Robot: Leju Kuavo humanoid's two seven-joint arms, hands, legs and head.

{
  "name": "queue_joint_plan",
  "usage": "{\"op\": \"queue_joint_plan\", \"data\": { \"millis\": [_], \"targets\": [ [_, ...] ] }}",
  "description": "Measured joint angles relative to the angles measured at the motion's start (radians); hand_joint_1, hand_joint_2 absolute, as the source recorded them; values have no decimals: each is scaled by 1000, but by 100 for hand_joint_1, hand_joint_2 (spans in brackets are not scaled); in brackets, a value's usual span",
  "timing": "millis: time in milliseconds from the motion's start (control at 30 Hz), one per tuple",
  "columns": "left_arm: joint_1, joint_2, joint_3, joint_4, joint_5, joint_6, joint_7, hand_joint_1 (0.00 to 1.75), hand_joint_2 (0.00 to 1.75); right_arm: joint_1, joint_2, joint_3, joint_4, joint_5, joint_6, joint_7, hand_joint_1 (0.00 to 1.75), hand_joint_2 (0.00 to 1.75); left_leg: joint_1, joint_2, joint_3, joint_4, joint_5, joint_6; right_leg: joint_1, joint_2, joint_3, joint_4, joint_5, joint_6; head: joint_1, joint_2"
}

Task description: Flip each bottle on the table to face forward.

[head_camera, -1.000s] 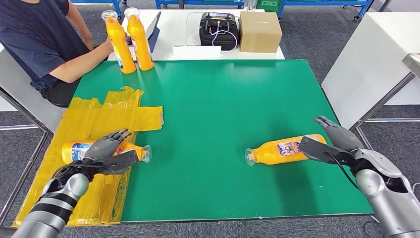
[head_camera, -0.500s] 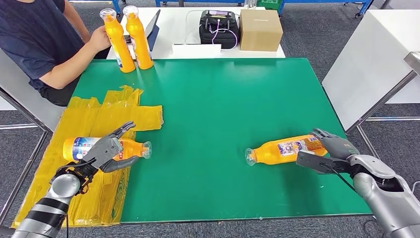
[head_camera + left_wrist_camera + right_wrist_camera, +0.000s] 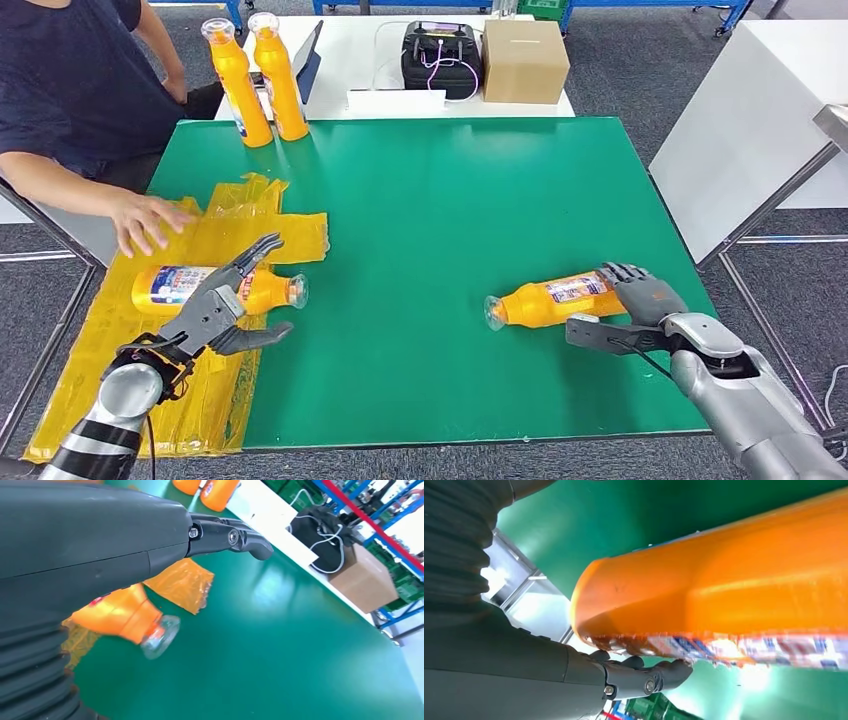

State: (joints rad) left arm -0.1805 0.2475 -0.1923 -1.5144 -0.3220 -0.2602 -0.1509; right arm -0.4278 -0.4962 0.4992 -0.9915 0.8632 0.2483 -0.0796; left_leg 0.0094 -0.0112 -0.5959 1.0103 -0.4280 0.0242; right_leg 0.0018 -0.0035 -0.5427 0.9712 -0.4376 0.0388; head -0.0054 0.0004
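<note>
An orange bottle (image 3: 172,285) (image 3: 125,616) lies on its side on the yellow plastic sheet (image 3: 290,238), its clear cap toward the table's middle. My left hand (image 3: 215,308) (image 3: 100,530) hovers at its neck end with fingers spread and nothing in it. A second orange bottle (image 3: 550,302) (image 3: 724,590) lies on the green mat (image 3: 430,200), cap pointing left. My right hand (image 3: 640,298) (image 3: 524,665) is open at its base end, fingers over the label and thumb on the near side.
A person's hand (image 3: 145,222) rests on the yellow sheet just beyond the left bottle. Two orange bottles (image 3: 258,82) stand upright at the far left edge. Behind them are a black bag (image 3: 440,55) and a cardboard box (image 3: 525,62). A white table (image 3: 760,120) stands at right.
The person let go of the standing bottles and put a hand on the yellow sheet. My right hand came down at the right bottle's base, which shifted slightly left. My left hand rose.
</note>
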Motion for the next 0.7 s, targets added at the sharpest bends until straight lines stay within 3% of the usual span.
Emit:
{"op": "queue_joint_plan", "data": {
  "millis": [100,133,233,267,700],
  "targets": [
    [-2,-6,-2,-4,2,0,-4,0,175,-28,20,31,57,71,-26,15,0,175,0,1,2,0,0,0,0,0,1,0,0,0,0,0],
    [-3,-10,-3,-5,2,0,-5,0,175,-35,27,42,79,99,-33,23,13,175,0,1,3,0,0,0,0,0,1,0,0,0,0,0],
    [-18,-22,-10,-3,3,-2,-10,0,175,-55,46,74,150,159,-46,38,144,175,0,0,6,0,0,0,0,0,-1,-1,0,0,0,0],
    [-26,-27,-14,0,3,-3,-12,0,175,-62,51,82,172,171,-49,38,175,175,0,0,8,0,-1,0,0,0,-2,-1,0,0,0,0],
    [-157,-75,-82,60,25,-13,0,0,175,-118,88,137,333,206,-47,8,175,175,2,0,32,-1,-4,2,1,0,20,-8,-4,-1,1,0]
  ]
}}
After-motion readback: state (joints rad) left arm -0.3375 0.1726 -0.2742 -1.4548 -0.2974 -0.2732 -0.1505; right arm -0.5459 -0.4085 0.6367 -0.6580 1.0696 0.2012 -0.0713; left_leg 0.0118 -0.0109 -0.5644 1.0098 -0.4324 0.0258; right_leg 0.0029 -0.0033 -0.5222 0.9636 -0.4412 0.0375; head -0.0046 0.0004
